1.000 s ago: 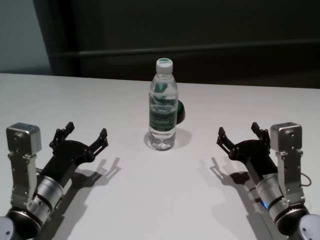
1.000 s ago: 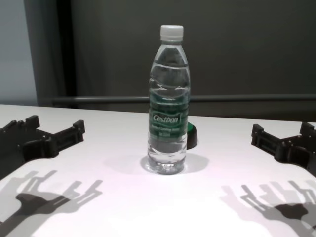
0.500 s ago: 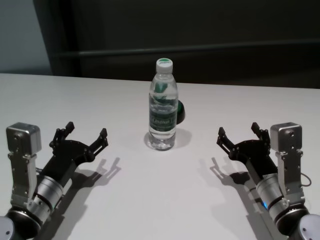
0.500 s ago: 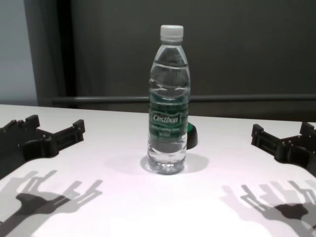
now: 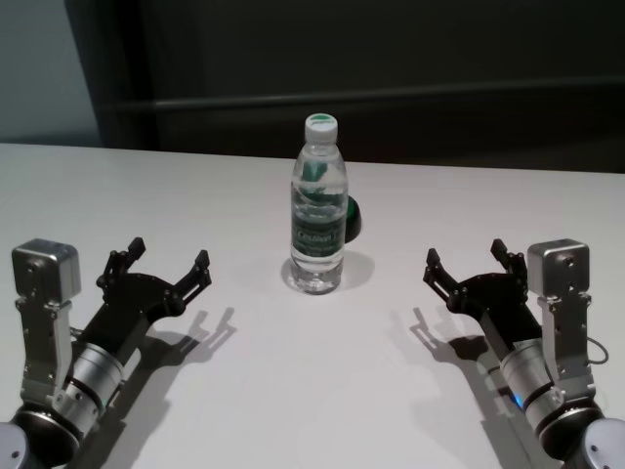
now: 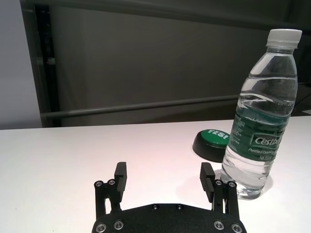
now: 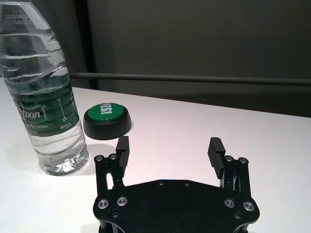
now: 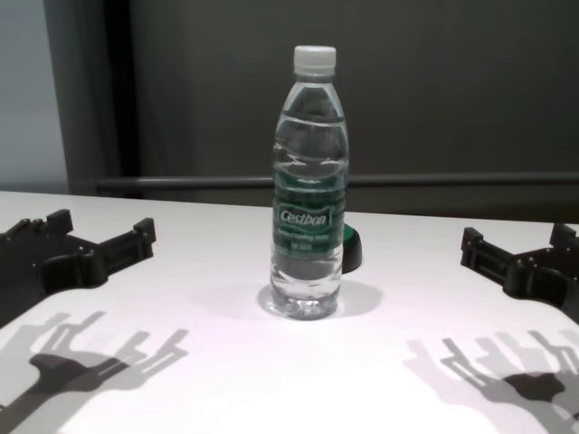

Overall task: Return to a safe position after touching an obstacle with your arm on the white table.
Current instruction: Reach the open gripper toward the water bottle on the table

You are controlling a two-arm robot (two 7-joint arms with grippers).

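nothing has shifted over the last second: both arms sit where they were, low at the near corners of the white desk (image 5: 176, 186). the left gripper (image 5: 166, 266) has its jaws spread and holds nothing; the right gripper (image 5: 469, 262) likewise has its jaws spread and empty. the obstacle, a water bottle (image 5: 318, 210), stands upright ahead of and between the two sets of jaws, well apart from both, with a small green button (image 6: 212, 144) just behind it. since neither arm touches the bottle and neither has moved, i judge the retreat has likely not begun and the arms still rest in a safe pose.
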